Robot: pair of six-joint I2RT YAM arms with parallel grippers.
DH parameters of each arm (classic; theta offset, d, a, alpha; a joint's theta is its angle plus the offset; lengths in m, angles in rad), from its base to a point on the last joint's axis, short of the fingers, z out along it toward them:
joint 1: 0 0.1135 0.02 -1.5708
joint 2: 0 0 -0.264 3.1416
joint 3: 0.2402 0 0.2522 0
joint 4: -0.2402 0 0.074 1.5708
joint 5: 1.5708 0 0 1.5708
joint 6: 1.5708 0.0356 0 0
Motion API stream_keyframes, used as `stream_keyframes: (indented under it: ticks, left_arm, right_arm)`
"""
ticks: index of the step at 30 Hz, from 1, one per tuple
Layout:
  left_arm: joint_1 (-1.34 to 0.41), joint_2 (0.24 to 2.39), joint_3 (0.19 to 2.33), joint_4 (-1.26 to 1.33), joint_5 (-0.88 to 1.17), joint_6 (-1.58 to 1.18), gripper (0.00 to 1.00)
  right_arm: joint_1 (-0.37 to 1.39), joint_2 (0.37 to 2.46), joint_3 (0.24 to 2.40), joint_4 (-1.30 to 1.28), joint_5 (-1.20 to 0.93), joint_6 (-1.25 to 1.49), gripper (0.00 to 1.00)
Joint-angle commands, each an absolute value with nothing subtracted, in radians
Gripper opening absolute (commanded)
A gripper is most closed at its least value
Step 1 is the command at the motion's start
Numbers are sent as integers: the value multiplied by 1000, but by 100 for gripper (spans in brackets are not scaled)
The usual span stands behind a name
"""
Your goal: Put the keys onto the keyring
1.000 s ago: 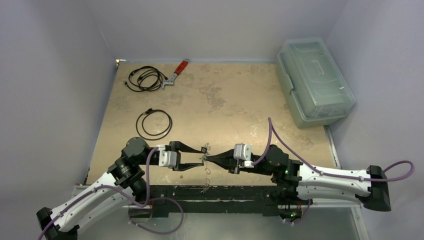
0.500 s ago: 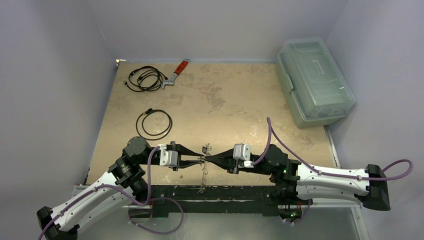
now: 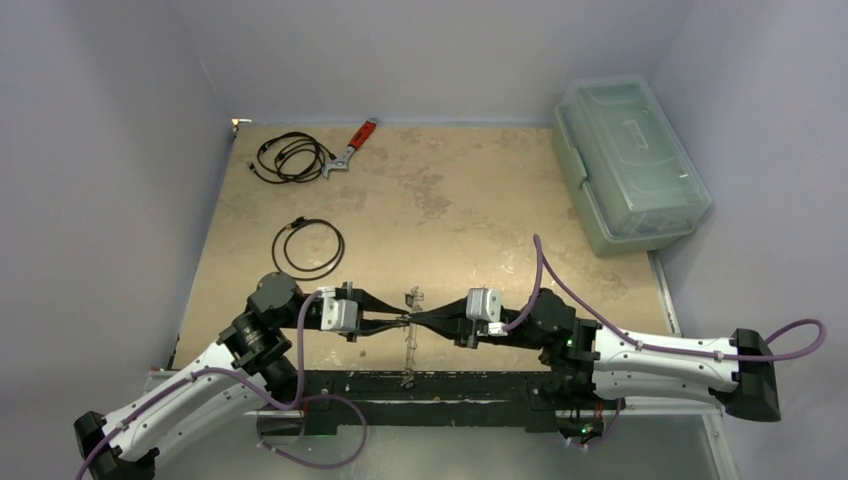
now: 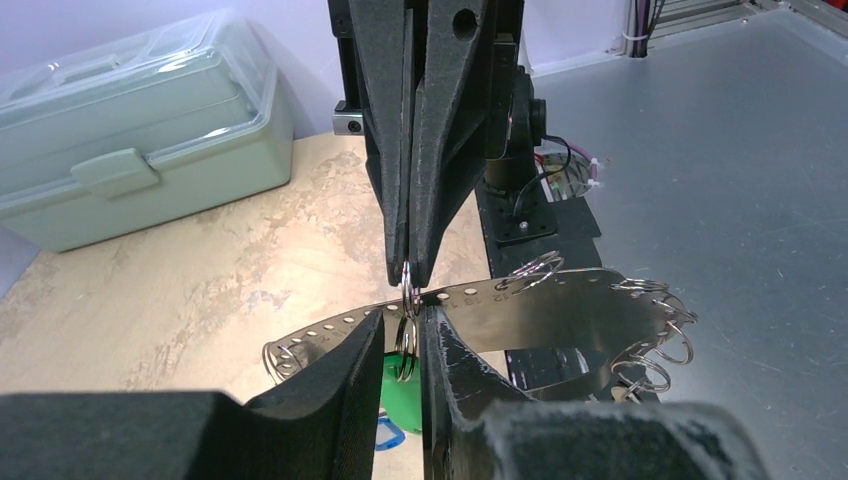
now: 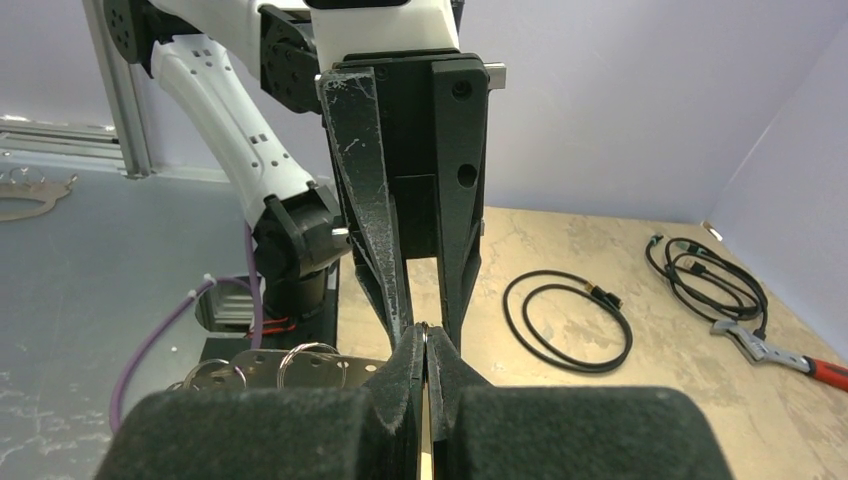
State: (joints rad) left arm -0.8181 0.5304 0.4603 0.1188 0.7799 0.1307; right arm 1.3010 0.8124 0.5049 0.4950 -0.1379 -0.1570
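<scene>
Nearest, low over the near edge of the table (image 3: pixel 450 200), both claws meet tip to tip. Left gripper (image 4: pixel 403 330): jaws narrow, closing on the small split ring of the green key (image 4: pixel 400 400), whose tag hangs just under the fingers. A blue tag (image 4: pixel 388 436) sits just below that, probably a second key, mostly hidden. No dark key visible. Right gripper (image 5: pixel 425 335): jaws fully together, clamped on the top edge of the keyring (image 4: pixel 560 310), a thin perforated grey metal band curving off to the right, with spare split rings (image 4: pixel 650 375) dangling along its edge. The band is held in the air between the arms, clear of the table. Handling guess: key and ring are light, hard, slick metal; the band is thin and springy and likely to flex or twist if pushed, so grip it close to the target hole. Take the key by its split ring, not the tag, since the tag swings. Farther out: black cable loop (image 3: pixel 308 249) left, a second coil (image 3: pixel 290 157) and red-handled wrench (image 3: pixel 352 147) far left, clear lidded box (image 3: pixel 630 160) far right.
</scene>
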Motion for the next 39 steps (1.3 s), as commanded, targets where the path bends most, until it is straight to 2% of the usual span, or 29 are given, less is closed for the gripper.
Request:
stream_keyframes:
  ticks: [1, 11, 13, 22, 29, 37, 39]
  left_arm:
    - [-811, 543, 492, 139, 797, 118, 16]
    - [-810, 548, 498, 133, 796, 119, 7]
    - [-810, 548, 499, 130, 797, 120, 1]
    - [-810, 559, 544, 16, 721, 186, 0]
    - [-809, 566, 576, -72, 651, 236, 0]
    - [-812, 607, 653, -230, 559, 288, 0]
    - [-813, 624, 678, -280, 529, 292, 0]
  right_arm:
    - [1301, 808, 544, 600, -165, -159, 0]
    - [1301, 824, 544, 600, -181, -158, 0]
    - [1301, 826, 545, 597, -185, -156, 0]
    - [1301, 829, 560, 532, -161, -158, 0]
    - [1301, 783, 587, 420, -45, -166, 39]
    - [1301, 810, 713, 186, 38, -193, 59]
    - [1301, 856, 783, 109, 88, -234, 60]
